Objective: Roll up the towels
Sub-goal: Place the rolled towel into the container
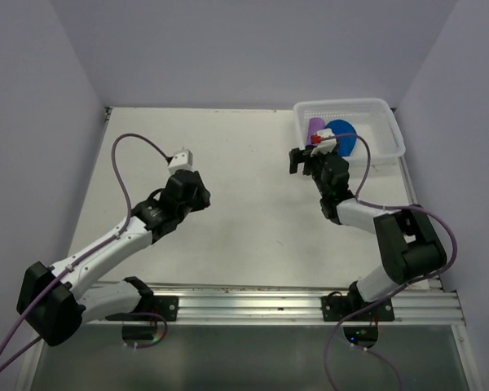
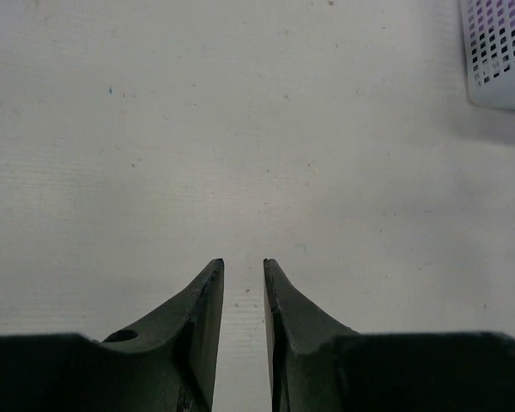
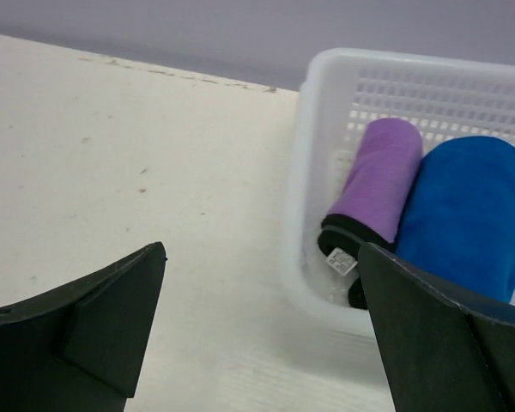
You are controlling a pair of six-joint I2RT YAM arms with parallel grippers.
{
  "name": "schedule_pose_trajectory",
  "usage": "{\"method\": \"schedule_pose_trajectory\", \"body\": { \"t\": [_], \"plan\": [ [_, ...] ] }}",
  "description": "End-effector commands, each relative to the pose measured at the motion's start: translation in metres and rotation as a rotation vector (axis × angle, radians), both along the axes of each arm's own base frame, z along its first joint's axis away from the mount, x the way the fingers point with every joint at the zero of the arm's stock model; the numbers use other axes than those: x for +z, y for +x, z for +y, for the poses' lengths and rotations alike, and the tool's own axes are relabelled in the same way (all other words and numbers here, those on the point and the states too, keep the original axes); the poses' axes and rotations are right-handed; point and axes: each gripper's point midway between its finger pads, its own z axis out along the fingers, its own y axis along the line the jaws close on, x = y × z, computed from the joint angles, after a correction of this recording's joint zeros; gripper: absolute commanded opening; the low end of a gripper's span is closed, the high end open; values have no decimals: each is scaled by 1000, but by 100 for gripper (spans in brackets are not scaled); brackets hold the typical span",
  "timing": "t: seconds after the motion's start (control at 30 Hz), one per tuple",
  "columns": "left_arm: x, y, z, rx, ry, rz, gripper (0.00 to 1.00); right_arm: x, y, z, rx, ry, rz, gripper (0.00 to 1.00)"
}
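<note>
Towels sit in neither of our grippers. Our right gripper (image 3: 262, 257) has its jaws spread wide with nothing between them, and it hovers over the table (image 3: 112, 154) just short of the white mesh basket (image 3: 313, 163). Our left gripper (image 2: 243, 266) shows only a narrow slit between its fingers, with bare tabletop visible through it, and it grips nothing. It hangs over the middle-left of the table, well apart from the basket. Inside the basket, at the far right corner of the table, we see the purple towel (image 3: 379, 172) rolled into a cylinder, its dark end with a small white tag facing our right gripper. The blue towel (image 3: 472, 215), a rounded bundle, lies touching the purple one on its right.
</note>
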Motion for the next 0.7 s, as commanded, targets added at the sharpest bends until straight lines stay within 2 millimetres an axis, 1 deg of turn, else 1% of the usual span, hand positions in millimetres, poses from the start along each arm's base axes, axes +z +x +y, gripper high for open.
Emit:
{"method": "schedule_pose_trajectory", "body": {
  "t": [0.0, 0.03, 0.07, 0.1, 0.13, 0.17, 0.2, 0.23, 0.27, 0.3, 0.33, 0.37, 0.43, 0.47, 0.5, 0.53, 0.57, 0.6, 0.63, 0.67],
  "plan": [
    [42, 6, 17, 52, 22, -100, 29, 68, -18, 22, 48, 19, -54, 99],
    [50, 5, 22, 58, 37, -121, 29, 83, -31, 29, 63, 62, -43, 99],
    [54, 5, 26, 63, 52, -132, 30, 74, -45, 44, 99, 88, 42, 99],
    [62, 6, 29, 70, 61, -155, 31, 75, -57, 56, 158, 103, 81, 99],
    [68, 7, 34, 68, 83, -166, 33, 88, -72, 64, 215, 130, 90, 99],
    [68, 5, 39, 75, 106, -155, 34, 80, -86, 74, 244, 163, 183, 99],
    [77, 7, 41, 76, 110, -171, 36, 80, -99, 83, 288, 193, 243, 99],
    [81, 8, 44, 70, 134, -175, 38, 88, -104, 86, 264, 288, 302, 99],
    [80, 8, 47, 73, 152, -166, 41, 68, -120, 84, 226, 288, 424, 99],
    [87, 9, 50, 88, 159, -175, 44, 61, -125, 77, 175, 295, 476, 99],
    [90, 10, 57, 107, 173, -175, 45, 55, -132, 75, 164, 291, 524, 99],
    [94, 10, 65, 134, 196, -177, 46, 45, -144, 70, 157, 268, 579, 99],
    [104, 8, 74, 142, 224, -203, 55, 38, -156, 64, 159, 257, 601, 99],
    [109, 7, 78, 153, 231, -219, 60, 26, -164, 60, 153, 250, 623, 99],
    [111, 7, 82, 165, 247, -230, 71, 35, -169, 54, 144, 266, 587, 99],
    [113, 6, 87, 164, 271, -238, 74, 34, -172, 50, 128, 271, 583, 99],
    [113, 5, 91, 168, 287, -230, 76, 27, -178, 45, 103, 285, 601, 99],
    [111, 5, 95, 167, 307, -222, 81, 34, -182, 38, 82, 301, 577, 99],
    [107, 5, 98, 167, 323, -207, 83, 30, -185, 35, 59, 310, 588, 99],
    [105, 4, 100, 167, 334, -198, 84, 25, -189, 27, 23, 298, 610, 99]
  ]
}}
